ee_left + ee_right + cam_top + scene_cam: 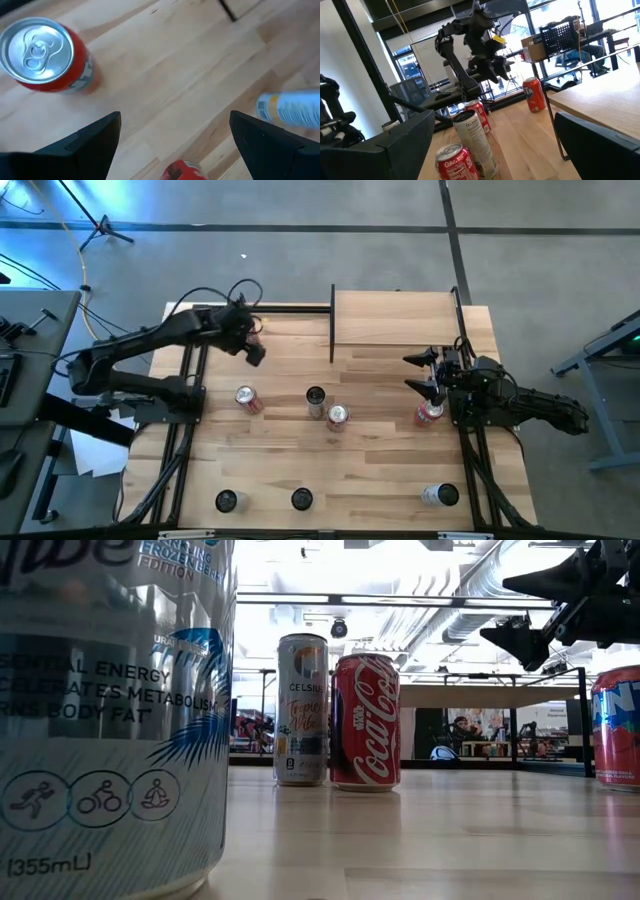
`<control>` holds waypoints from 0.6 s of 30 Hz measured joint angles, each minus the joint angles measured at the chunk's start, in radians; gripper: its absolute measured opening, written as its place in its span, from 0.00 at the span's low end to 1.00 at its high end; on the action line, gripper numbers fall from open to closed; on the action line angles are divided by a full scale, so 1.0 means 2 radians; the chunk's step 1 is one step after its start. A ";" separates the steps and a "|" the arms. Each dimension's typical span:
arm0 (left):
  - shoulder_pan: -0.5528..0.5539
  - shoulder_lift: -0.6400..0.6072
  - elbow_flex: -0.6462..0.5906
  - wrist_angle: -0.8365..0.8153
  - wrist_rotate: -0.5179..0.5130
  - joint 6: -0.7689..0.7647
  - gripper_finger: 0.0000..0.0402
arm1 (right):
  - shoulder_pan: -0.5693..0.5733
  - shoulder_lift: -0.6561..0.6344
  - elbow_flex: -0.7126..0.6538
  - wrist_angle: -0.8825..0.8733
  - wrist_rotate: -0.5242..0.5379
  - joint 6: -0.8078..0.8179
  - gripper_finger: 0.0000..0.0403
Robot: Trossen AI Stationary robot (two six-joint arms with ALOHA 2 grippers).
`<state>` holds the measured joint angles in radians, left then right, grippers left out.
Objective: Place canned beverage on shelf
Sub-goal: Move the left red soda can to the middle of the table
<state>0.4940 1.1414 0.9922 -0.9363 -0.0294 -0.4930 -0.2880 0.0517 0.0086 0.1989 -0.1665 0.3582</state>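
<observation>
Basically this was the reach phase: nothing was gripped and the shelf (395, 318) at 12 o'clock on the table carried no can. The left gripper (250, 340) hovered at about 10 o'clock, fingers spread wide and empty, with a red can (247, 399) on the table just toward 6 from it; in its wrist view another red can (42, 55) stood upright ahead of the jaws, not between them. The right gripper (425, 373) sat at 3 o'clock, fingers released and empty, with another red can (429, 413) standing just beside it toward 6. A tall slim can (315, 400) and a Coke can (337, 416) stood close together mid-table. My read: next the left arm needed to drop and centre its jaws round the upright can, close, then lift high enough to clear the shelf's black uprights (332, 322)
</observation>
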 joint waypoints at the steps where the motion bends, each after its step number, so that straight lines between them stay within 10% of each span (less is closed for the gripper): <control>1: 0.004 0.009 0.012 -0.009 0.001 -0.009 0.88 | 0.000 0.000 0.000 0.000 0.000 0.000 0.99; 12: 0.038 0.068 0.173 -0.161 -0.107 -0.068 0.88 | 0.000 0.000 0.000 0.000 0.000 0.000 0.99; 18: 0.082 0.111 0.174 -0.172 -0.052 -0.076 0.88 | 0.000 0.000 0.000 0.000 0.000 0.000 0.99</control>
<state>0.6578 1.3625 1.3396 -1.2796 -0.1328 -0.6447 -0.2878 0.0517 0.0086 0.1989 -0.1669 0.3584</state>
